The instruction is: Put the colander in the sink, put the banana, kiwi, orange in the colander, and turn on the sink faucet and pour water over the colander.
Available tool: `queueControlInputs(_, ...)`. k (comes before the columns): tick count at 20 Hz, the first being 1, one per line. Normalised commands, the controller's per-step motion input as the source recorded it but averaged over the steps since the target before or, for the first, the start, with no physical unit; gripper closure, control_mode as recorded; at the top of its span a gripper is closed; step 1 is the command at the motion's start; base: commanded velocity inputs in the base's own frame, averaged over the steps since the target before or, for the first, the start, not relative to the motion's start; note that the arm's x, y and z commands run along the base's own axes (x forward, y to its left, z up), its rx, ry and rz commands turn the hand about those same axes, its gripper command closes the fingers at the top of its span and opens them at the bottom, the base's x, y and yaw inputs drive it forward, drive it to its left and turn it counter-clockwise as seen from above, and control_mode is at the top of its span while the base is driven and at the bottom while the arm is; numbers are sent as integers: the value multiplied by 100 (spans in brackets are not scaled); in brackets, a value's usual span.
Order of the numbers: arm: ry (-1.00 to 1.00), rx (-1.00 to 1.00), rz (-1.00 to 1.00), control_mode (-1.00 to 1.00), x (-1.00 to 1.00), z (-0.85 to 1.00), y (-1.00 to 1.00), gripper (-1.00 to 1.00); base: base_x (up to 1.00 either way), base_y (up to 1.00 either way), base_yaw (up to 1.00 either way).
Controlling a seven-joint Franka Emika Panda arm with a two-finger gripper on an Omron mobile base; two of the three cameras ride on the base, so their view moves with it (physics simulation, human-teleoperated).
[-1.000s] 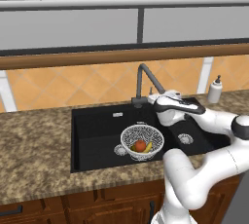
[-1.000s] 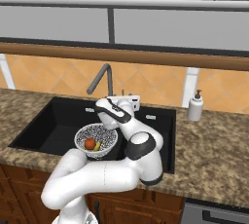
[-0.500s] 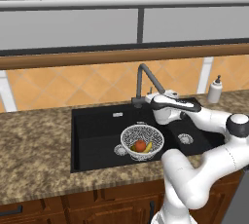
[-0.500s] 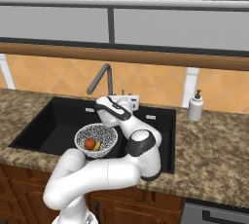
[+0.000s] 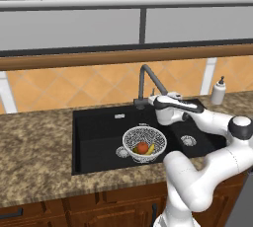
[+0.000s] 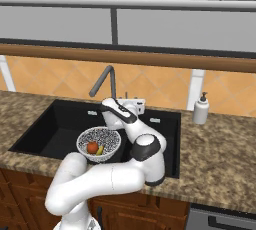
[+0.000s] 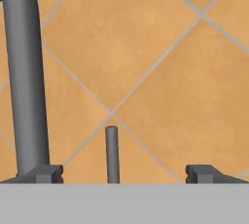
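The black sink (image 5: pixel 99 132) (image 6: pixel 55 129) holds the wire-mesh colander (image 5: pixel 144 134) (image 6: pixel 101 136) in its large basin. In the colander lie the orange (image 5: pixel 143 147) (image 6: pixel 92 147) and the banana (image 5: pixel 150 149) (image 6: pixel 100 150); the kiwi is hidden behind the mesh. The dark sink faucet (image 5: pixel 146 80) (image 6: pixel 107 79) (image 7: pixel 24 72) rises behind it, and no water runs from its spout. My gripper (image 5: pixel 153 97) (image 6: pixel 137 105) (image 7: pixel 124 174) is open at the faucet's base, just right of the pipe. The thin upright lever (image 7: pixel 112 152) stands between the two fingertips (image 7: pixel 48 173), touching neither.
A white soap-dispenser bottle (image 5: pixel 218 91) (image 6: pixel 201 110) stands on the granite counter (image 5: pixel 34 152) right of the sink. The smaller basin with its drain (image 5: pixel 187 140) lies under my forearm. The orange tiled wall (image 7: pixel 160 62) is close behind the faucet.
My hand has slid a little to the left, closer to the faucet's base. The jaws have stayed open, and the colander and fruit have not moved.
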Motion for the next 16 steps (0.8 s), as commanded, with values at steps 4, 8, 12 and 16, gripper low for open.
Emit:
queueControlInputs(4,0,0,0,-100,16,-1,2,-100,0,0,0)
queueControlInputs(8,0,0,0,-100,14,0,7,-100,0,0,0)
queueControlInputs(12,0,0,0,-100,6,0,7,-100,0,0,0)
queueControlInputs(16,0,0,0,-100,1,-1,0,-100,0,0,0)
